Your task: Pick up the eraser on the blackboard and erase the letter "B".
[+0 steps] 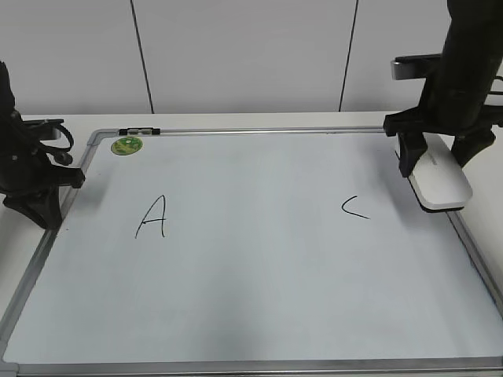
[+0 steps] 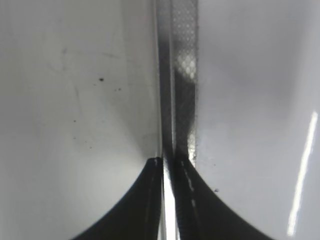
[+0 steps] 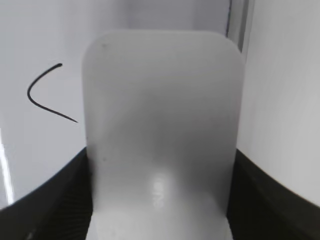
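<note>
From the exterior view, the blackboard (image 1: 251, 283), a white board in a silver-grey frame, lies flat on the table. A black "A" (image 1: 152, 217) is drawn on its left half and a black "C" (image 1: 355, 207) on its right half; the stretch of board between them is bare white, and no "B" shows there. A round green magnet (image 1: 126, 145) sits near the upper left corner. The right gripper (image 1: 431, 161) hangs over the board's right edge, closed around the white eraser (image 1: 440, 182), which lies just right of the "C". The left gripper (image 1: 39, 184) rests at the board's left edge.

In the left wrist view, the left gripper (image 2: 169, 165) has its two dark fingers pressed nearly together with nothing between them, above what seems to be the board's frame strip (image 2: 182, 75), though the picture is blurred.

In the right wrist view, the right gripper (image 3: 160, 200) clamps the eraser (image 3: 160, 110) from both sides, with the "C" (image 3: 45, 95) to its left.
</note>
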`<action>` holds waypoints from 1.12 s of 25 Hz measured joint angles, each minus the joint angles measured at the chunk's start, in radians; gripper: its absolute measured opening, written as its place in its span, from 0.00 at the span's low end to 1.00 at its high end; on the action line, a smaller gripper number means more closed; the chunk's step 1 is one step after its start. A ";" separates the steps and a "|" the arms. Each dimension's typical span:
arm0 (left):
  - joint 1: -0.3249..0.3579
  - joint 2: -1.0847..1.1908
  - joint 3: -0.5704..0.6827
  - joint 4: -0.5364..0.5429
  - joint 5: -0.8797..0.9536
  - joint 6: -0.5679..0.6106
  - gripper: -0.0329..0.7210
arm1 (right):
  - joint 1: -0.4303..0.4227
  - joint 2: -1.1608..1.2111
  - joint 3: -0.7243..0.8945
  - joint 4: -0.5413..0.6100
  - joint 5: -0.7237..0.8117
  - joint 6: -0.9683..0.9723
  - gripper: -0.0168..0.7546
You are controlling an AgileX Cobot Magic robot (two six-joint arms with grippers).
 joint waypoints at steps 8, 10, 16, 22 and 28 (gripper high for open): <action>0.000 0.000 0.000 0.002 0.000 0.000 0.12 | -0.114 0.000 0.034 0.118 0.000 -0.131 0.68; 0.000 0.000 0.000 0.002 0.000 0.000 0.12 | -0.134 0.000 0.035 0.150 0.000 -0.165 0.68; 0.000 0.000 0.000 0.002 0.000 0.000 0.13 | -0.152 0.042 0.035 0.168 0.000 -0.196 0.68; 0.000 0.000 0.000 0.002 0.001 0.000 0.13 | -0.152 0.073 0.037 0.175 0.000 -0.201 0.68; 0.000 0.000 0.000 0.002 0.001 0.000 0.14 | -0.154 0.073 0.037 0.175 -0.002 -0.202 0.68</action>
